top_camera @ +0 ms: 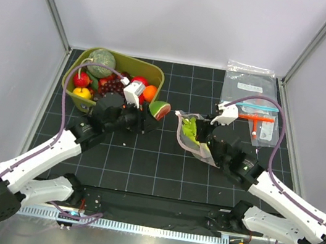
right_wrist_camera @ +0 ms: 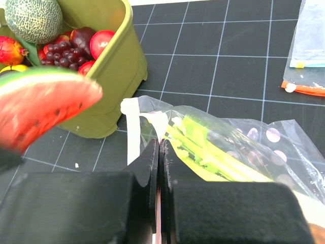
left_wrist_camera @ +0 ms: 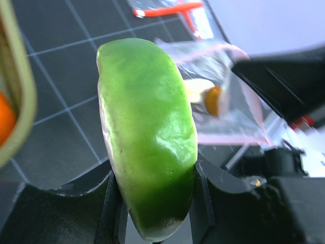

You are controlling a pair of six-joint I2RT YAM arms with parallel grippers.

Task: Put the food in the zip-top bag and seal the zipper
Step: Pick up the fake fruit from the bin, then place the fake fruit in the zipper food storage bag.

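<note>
My left gripper (top_camera: pixel 150 118) (left_wrist_camera: pixel 155 203) is shut on a watermelon slice (top_camera: pixel 160 109) (left_wrist_camera: pixel 147 137), green rind toward the wrist camera, held above the mat just left of the zip-top bag (top_camera: pixel 193 136) (right_wrist_camera: pixel 244 147). The slice's red face (right_wrist_camera: pixel 45 107) shows in the right wrist view. My right gripper (top_camera: pixel 202 143) (right_wrist_camera: pixel 160 152) is shut on the bag's mouth edge. A yellow-green celery bunch lies inside the bag. The pinkish zipper (left_wrist_camera: pixel 231 138) runs along the mouth, which faces the slice.
The olive-green bin (top_camera: pixel 136 64) (right_wrist_camera: pixel 119 61) at the back left holds a melon, grapes, tomatoes and other toy food. Flat clear bags (top_camera: pixel 250 86) (right_wrist_camera: pixel 310 40) with blue and orange strips lie at the back right. White walls close in the mat.
</note>
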